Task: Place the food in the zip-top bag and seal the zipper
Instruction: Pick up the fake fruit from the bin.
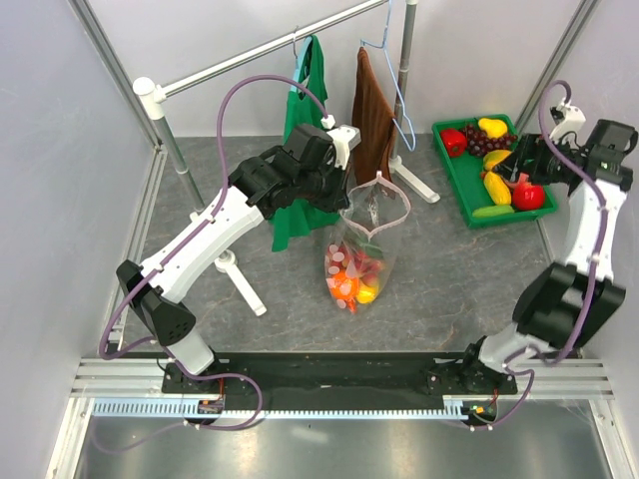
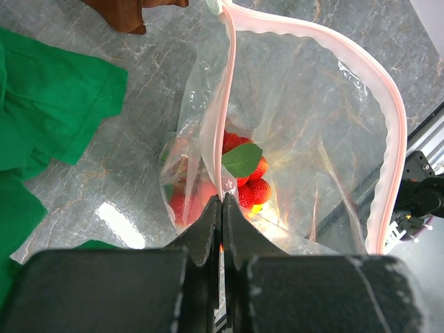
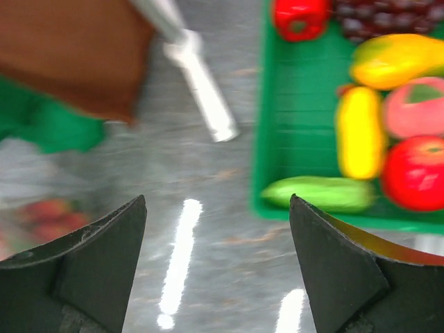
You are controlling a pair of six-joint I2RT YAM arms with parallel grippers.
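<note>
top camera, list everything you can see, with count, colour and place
bag: 1, clear with a pink rim, table centre, held up with its mouth open
food in bag: several pieces, red, orange and yellow, at its bottom
tray: 1, green, far right of the table
food in tray: several pieces, red, yellow, green and purple
green cloth: 1, hanging from the rail, behind the left arm
brown towel: 1, hanging right of the cloth
rail: 1, silver, across the back
table: 1, grey marble
left fingers: shut on the bag's rim
right fingers: open, empty, by the tray
</note>
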